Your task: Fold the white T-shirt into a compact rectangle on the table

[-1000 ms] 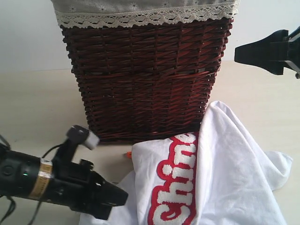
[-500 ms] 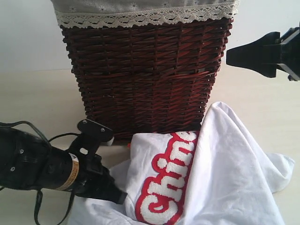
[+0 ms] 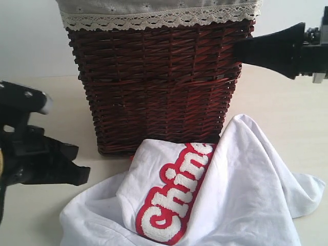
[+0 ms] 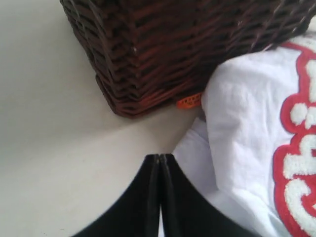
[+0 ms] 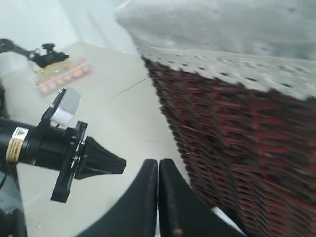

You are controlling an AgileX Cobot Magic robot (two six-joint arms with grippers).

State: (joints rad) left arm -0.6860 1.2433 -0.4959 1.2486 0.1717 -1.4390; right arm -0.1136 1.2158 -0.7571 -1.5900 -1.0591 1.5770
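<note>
Near the foot of the wicker basket (image 3: 159, 87), right of centre, the white T-shirt (image 3: 246, 174) lies bunched on the table (image 3: 46, 102), touching the weave. Judged too crumpled to fold as it lies.

Left gripper (image 4: 159, 159): jaws shut, empty, tips just beside the shirt's left edge.

Right gripper (image 3: 240, 51): shut, empty, raised at the basket's upper right.

The shirt's near edge is cut off. Sleeves and collar are indistinguishable. The lettering (image 3: 174, 197) is partly folded under.

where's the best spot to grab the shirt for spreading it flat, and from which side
Pinch the shirt at its thin lower-left edge, coming low from the left over bare table: it lies flat and free there, while the middle is bunched by the basket.
</note>
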